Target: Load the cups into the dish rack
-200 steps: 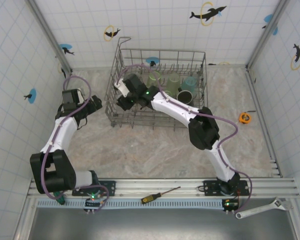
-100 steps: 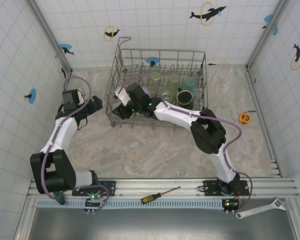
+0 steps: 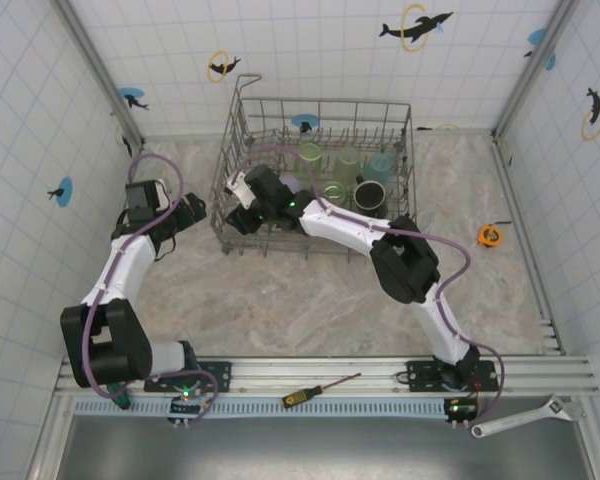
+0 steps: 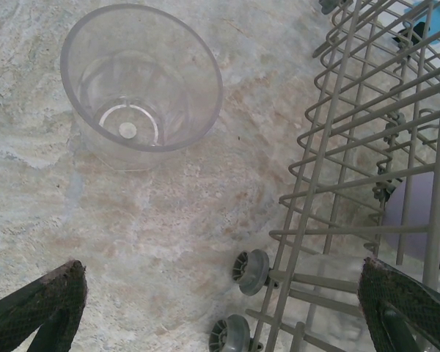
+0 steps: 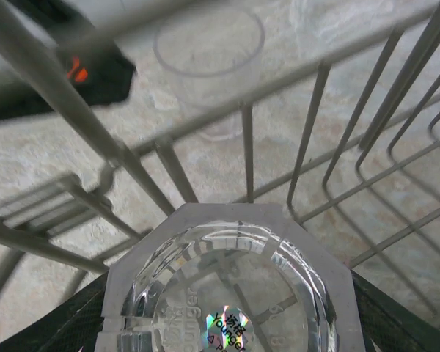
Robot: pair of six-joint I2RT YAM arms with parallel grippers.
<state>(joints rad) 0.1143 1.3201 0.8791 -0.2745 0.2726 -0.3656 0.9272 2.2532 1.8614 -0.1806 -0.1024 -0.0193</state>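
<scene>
White tiled walls (image 3: 310,60), marbled tabletop (image 3: 280,300)

Left arm (image 3: 120,265): elbow bent near the base, forearm angled forward, wrist pitched down.
Left gripper (image 3: 191,212): jaws spread wide, empty, fingers (image 4: 48,304) at opposite lower corners of the wrist view.
Right arm (image 3: 405,265): stretched forward and across to the left.
Right gripper (image 3: 242,207): partly closed, clamping a clear cup (image 5: 231,293).

Clear cup (image 5: 231,297) seemingly gripped among dish rack (image 5: 248,154) wires.
</scene>
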